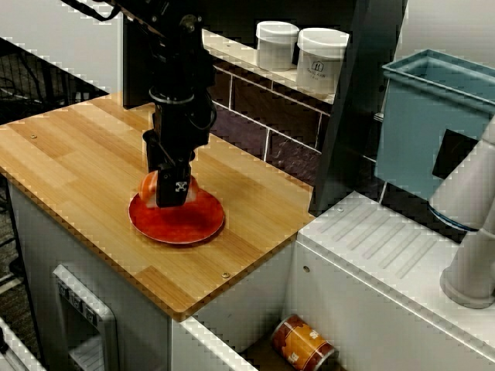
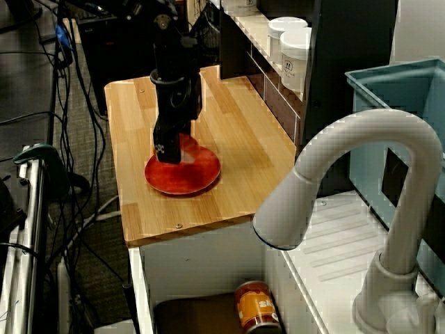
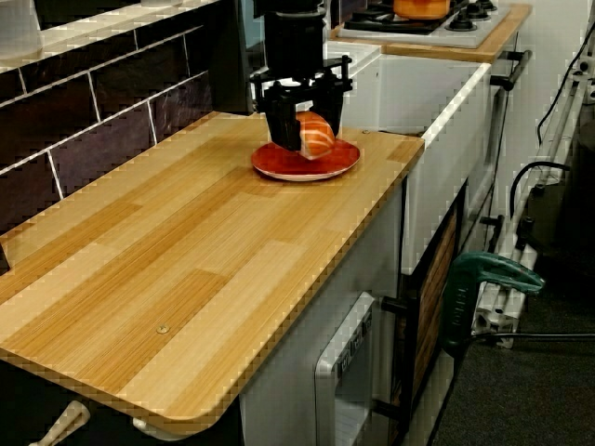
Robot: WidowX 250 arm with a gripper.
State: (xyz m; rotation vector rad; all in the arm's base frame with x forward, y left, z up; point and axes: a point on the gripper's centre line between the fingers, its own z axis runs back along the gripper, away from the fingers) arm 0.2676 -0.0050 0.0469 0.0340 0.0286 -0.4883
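The piece of salmon sushi (image 3: 316, 136) sits between the fingers of my gripper (image 3: 307, 130), straight below my wrist. It is low over the middle of the red plate (image 3: 279, 165). In the low view along the counter, one black finger (image 3: 281, 125) stands at its left flank and the other at its right, both close against it. I cannot tell whether they squeeze it or only flank it. Nor can I tell whether the sushi rests on the plate or hangs a hair above it.

In the high view from the sink side, the orange shows past both edges of my near finger. So I judge that its long axis runs across my fingers' faces and they bracket the short way.

The plate lies on the wooden counter (image 1: 77, 147), nearer the sink end than the far end. Beyond, on the ledge above the dark tiles, stand two white jars (image 1: 321, 60). Well apart, a can (image 1: 303, 344) lies down in the sink beside the grey tap (image 2: 361, 160).
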